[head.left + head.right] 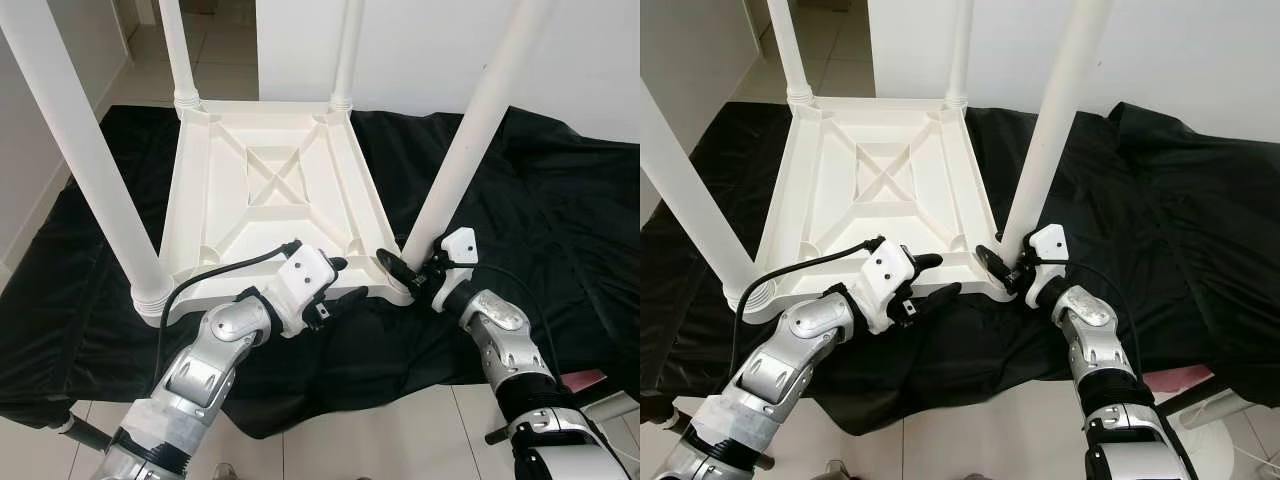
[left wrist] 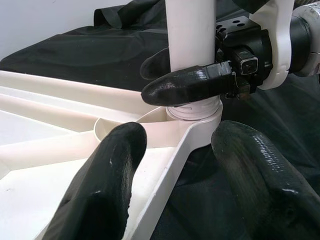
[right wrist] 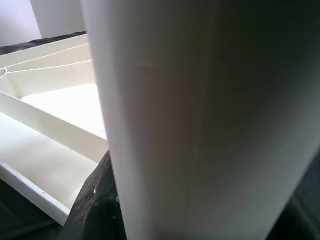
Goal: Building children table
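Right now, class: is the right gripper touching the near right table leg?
Touching. The left wrist view shows the right gripper closed around the table leg, one finger pressed against its base.

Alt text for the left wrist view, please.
The right gripper clasps the base of a white table leg where it enters the upturned tabletop. The left gripper, jaws open, straddles the tabletop's rim; black cloth lies beneath.

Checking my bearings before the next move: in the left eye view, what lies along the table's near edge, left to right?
Near-left table leg → left gripper at the tabletop's near rim → near-right table leg with the right gripper at its base → black cloth.
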